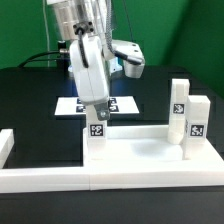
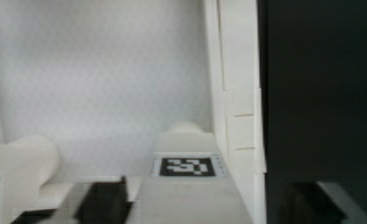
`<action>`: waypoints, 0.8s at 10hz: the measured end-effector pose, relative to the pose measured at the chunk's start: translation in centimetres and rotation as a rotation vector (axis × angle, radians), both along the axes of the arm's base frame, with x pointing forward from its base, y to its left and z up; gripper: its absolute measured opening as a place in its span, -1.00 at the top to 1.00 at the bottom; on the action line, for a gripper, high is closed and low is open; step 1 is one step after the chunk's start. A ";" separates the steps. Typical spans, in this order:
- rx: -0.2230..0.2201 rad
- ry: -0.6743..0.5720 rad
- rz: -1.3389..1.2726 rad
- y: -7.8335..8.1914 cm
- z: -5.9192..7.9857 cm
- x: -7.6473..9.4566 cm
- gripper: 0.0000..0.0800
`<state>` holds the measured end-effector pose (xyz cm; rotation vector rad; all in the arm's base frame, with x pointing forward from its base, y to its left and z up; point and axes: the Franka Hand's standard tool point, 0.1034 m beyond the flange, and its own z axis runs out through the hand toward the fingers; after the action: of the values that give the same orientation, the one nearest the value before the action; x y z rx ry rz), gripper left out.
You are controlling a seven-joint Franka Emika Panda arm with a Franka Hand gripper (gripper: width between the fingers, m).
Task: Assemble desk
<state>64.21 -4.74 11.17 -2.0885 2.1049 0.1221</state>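
Exterior view: at frame centre, the fingers point(image 1: 97, 113) pinch a white leg point(image 1: 97, 135) upright on the desk panel point(image 1: 140, 150). Two more legs point(image 1: 187, 120) stand at right; black tabletop point(image 1: 30, 95) lies bare at left.

arm upright, hand point(image 1: 97, 108) lowered (fingers closed)

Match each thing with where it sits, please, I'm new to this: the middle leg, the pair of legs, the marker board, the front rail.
Things:
1. middle leg
2. pair of legs
3. marker board
4. front rail

Places:
a. flat on the black table behind the arm
b. directly under the jaws
c. upright at the exterior view's right
d. lying along the near edge

Pairs: 1-b, 2-c, 3-a, 4-d
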 end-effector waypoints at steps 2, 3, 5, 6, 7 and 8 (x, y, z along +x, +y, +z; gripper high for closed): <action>-0.031 -0.060 0.363 -0.1 0.0 -0.1 -0.54; -0.038 -0.080 0.475 -0.1 0.0 -0.1 -0.61; -0.045 -0.097 0.569 -0.1 0.0 -0.1 -0.62; -0.049 -0.110 0.643 -0.1 0.0 -0.1 -0.62; -0.065 -0.118 0.750 -0.2 0.0 -0.1 -0.62; -0.112 -0.120 0.984 -0.6 0.1 -0.2 -0.62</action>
<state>64.05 -5.31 11.22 -2.8943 0.8678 -0.0044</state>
